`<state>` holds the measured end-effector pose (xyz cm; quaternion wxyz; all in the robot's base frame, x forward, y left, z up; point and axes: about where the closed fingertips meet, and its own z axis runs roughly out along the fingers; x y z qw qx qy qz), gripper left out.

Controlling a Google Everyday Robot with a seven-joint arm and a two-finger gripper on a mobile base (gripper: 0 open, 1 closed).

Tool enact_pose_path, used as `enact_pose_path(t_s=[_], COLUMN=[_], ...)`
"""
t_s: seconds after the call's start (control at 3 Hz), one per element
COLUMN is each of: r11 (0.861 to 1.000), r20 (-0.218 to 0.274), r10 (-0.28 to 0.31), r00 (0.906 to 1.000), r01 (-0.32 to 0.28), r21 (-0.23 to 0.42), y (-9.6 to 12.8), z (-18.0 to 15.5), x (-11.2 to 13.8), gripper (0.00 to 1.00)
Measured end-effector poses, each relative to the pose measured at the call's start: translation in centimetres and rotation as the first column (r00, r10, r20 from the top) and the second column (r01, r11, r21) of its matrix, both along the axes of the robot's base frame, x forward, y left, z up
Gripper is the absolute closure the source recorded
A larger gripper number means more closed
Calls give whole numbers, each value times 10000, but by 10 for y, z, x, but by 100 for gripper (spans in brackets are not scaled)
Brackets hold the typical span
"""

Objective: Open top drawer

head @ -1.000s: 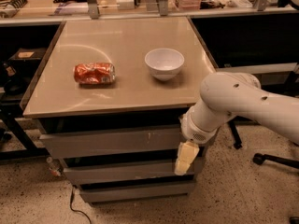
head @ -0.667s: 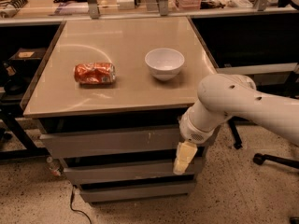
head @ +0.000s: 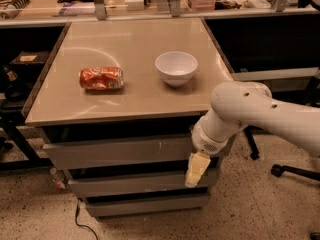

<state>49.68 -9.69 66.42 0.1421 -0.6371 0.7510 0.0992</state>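
Under tabletop (head: 135, 49), top drawer (head: 115, 152) is uppermost of three grey fronts. I see gripper (head: 196, 170) pointing down before its lower right end; grasp state: cannot tell. Can (head: 101, 78) and bowl (head: 176, 68) on tabletop.

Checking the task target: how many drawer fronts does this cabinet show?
3, stacked under the tabletop: top drawer, middle drawer, bottom drawer. None seems hidden. The gripper hangs at the top drawer's right end.

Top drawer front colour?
Top drawer is grey, camera view; claw hangs by its right end.
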Motion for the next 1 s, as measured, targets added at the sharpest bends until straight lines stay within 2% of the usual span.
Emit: enact_pose_path(t_s=[0.33,0.67,1.0], r11=[9999,9999,9998], r20=[-697,-699,-1489], r10=[-45,-45,-89], r00=[9976,9975,9888], r01=[34,34,60], r21=[-169,-169,-196], y=[-4,-4,-9], z=[-4,-4,-4], x=[-31,-31,-72], gripper=[0,0,0])
